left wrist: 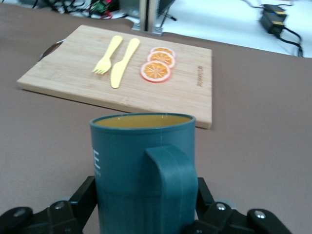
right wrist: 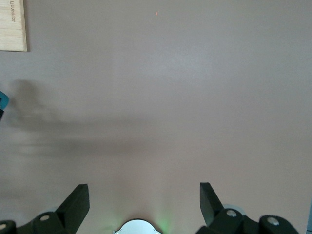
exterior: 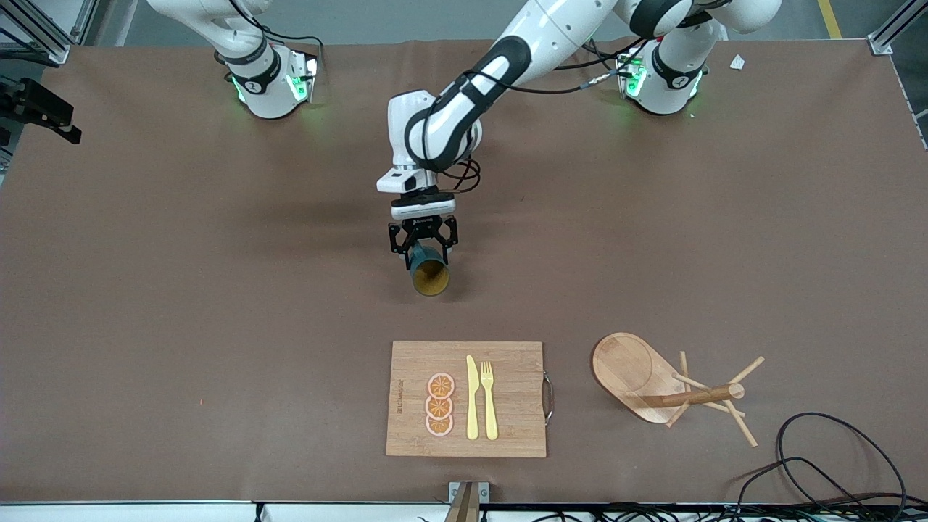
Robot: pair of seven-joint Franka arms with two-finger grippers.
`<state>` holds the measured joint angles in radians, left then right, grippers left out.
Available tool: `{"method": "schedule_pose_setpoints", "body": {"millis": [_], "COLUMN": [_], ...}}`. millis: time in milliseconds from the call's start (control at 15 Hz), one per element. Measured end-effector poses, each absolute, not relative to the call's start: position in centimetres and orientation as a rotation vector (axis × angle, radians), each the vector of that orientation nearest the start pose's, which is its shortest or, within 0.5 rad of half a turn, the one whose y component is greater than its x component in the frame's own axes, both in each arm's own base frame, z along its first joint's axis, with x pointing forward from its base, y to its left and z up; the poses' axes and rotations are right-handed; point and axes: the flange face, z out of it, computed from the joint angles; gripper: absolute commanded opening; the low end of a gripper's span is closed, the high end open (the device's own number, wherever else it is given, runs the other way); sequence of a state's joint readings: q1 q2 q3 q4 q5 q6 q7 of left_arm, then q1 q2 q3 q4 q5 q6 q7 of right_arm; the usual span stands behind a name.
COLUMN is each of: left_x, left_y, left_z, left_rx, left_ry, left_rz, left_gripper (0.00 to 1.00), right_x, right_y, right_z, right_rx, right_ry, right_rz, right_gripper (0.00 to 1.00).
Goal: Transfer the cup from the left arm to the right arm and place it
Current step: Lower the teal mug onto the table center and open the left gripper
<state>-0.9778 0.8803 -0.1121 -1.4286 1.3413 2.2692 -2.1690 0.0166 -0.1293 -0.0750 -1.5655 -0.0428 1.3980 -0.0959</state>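
Note:
The dark teal cup [exterior: 429, 274] with a yellow-brown inside is held by my left gripper [exterior: 424, 246] above the middle of the table, over bare mat. The cup lies tipped, its mouth toward the front camera. In the left wrist view the cup [left wrist: 144, 165] fills the space between the fingers [left wrist: 87, 192], handle toward the camera, and the left gripper [left wrist: 145, 195] is shut on its lower body. My right gripper [right wrist: 144, 192] is open and empty, up near its own base; it is at the left edge of the front view. A teal sliver of the cup [right wrist: 2, 100] shows at the edge of the right wrist view.
A wooden cutting board [exterior: 467, 399] with a yellow knife [exterior: 472, 397], a fork [exterior: 489, 399] and orange slices [exterior: 440, 404] lies nearer the front camera than the cup. A wooden peg rack [exterior: 674, 384] lies toward the left arm's end. Black cables [exterior: 834, 464] coil at the front corner.

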Motion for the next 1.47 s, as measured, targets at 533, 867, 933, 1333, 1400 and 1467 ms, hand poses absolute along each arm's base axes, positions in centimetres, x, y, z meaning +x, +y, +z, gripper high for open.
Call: {"method": "schedule_pose_setpoints", "body": {"millis": [533,867,933,1333,1400,1467], "left_x": [30.4,29.3,29.4,26.1,24.9,23.7], "left_y": [-64.0,-63.7,-63.7,-65.1,-65.6,-66.0], "left_z": [9.5,7.0,7.0,7.6,7.9,8.3], "left_rx": [-2.543,-2.478,-2.478,-2.56,-2.579,-2.596], "left_ry": [-0.062,-0.07,-0.075,-0.225,-0.248,-0.28], "left_rz": [-1.879,-2.039,-2.04,-1.913,-1.887,-1.859], "left_gripper": [0.47,1.0,1.0,1.0,1.0,1.0], "right_x": [50.0,52.2,52.6,52.9,52.9,52.9], "right_y": [-3.4,-3.5,-3.4,1.7,3.5,5.3], "right_z": [67.4,64.2,63.5,60.9,60.4,59.8], "right_rx": [-3.153,-3.15,-3.148,-3.127,-3.122,-3.116], "right_ry": [-0.058,-0.055,-0.058,0.176,0.227,0.287], "right_rz": [0.056,0.135,0.155,0.217,0.224,0.219], "right_gripper": [1.0,1.0,1.0,1.0,1.0,1.0]}}
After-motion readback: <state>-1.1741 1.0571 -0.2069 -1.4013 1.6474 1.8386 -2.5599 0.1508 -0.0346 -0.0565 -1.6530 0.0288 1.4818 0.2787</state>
